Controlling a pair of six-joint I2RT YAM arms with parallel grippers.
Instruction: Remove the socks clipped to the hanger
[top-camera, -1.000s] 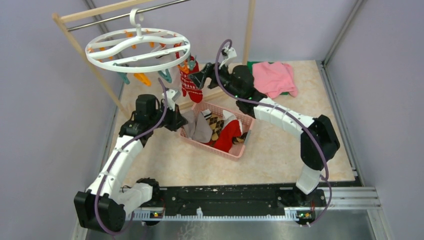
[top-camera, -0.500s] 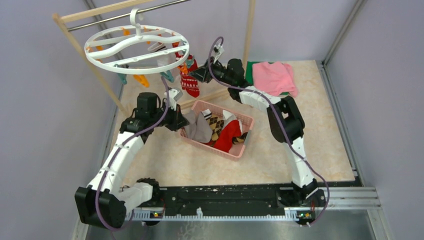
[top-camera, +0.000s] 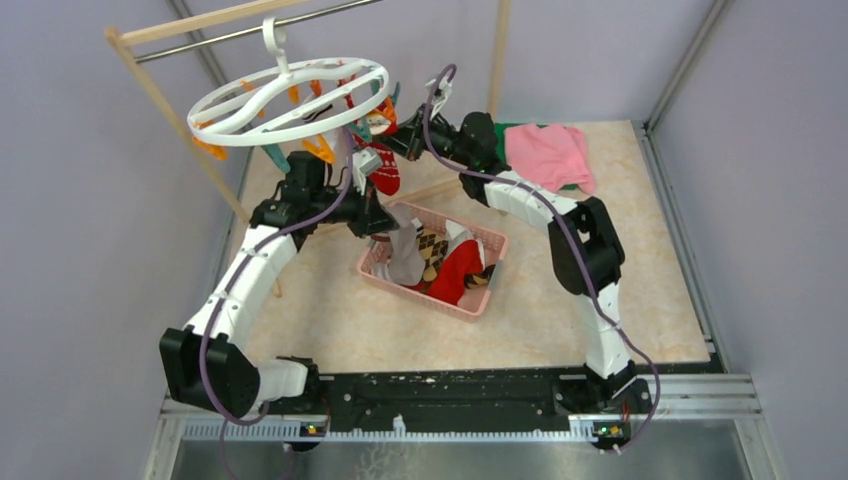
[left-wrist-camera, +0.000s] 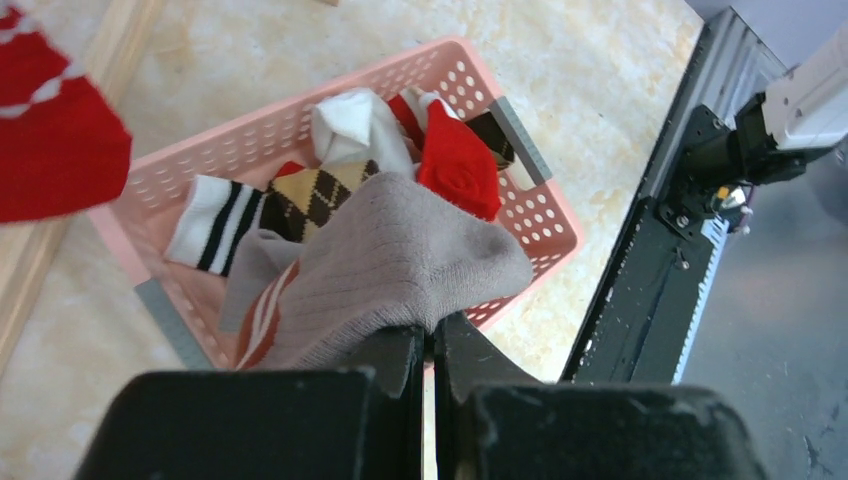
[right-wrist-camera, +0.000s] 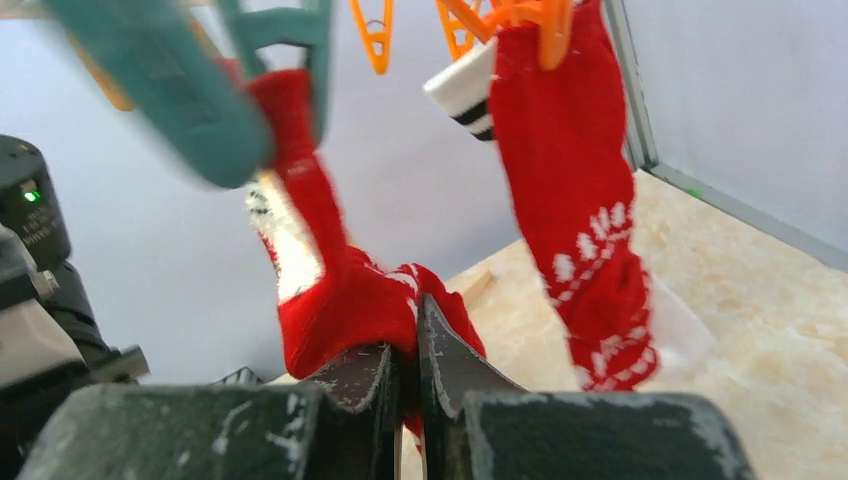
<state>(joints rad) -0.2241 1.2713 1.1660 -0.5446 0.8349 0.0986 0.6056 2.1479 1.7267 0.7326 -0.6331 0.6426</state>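
The white oval hanger (top-camera: 287, 80) hangs tilted by its hook from the metal bar of the wooden rack (top-camera: 160, 92) over the far left corner of the bench (top-camera: 330, 320); orange and teal clips dangle under its ring. The right claw (right-wrist-camera: 412, 330) reaches in below the ring's right side and is clenched on the toe end of a red sock (right-wrist-camera: 340, 295), whose upper part runs up to a teal clip (right-wrist-camera: 318, 45), blurred in the wrist view; just beside it a second red sock (right-wrist-camera: 580, 200) with a white pattern and a plain red cuff hangs from an orange clip (right-wrist-camera: 545, 20). The left claw (left-wrist-camera: 432, 342) is pinched shut on a grey ribbed sock (left-wrist-camera: 400, 265), held above the left end of a pink perforated basket (left-wrist-camera: 540, 220) that sits near the middle of the bench; the sock droops toward the basket, though contact cannot be made out. In the basket lie a brown argyle sock (left-wrist-camera: 310, 195), a white one (left-wrist-camera: 350, 125), a red one (left-wrist-camera: 460, 165) and a black-and-white striped cuff (left-wrist-camera: 210, 210). A pink cloth (top-camera: 545, 155) lies by the far edge, toward the right corner.
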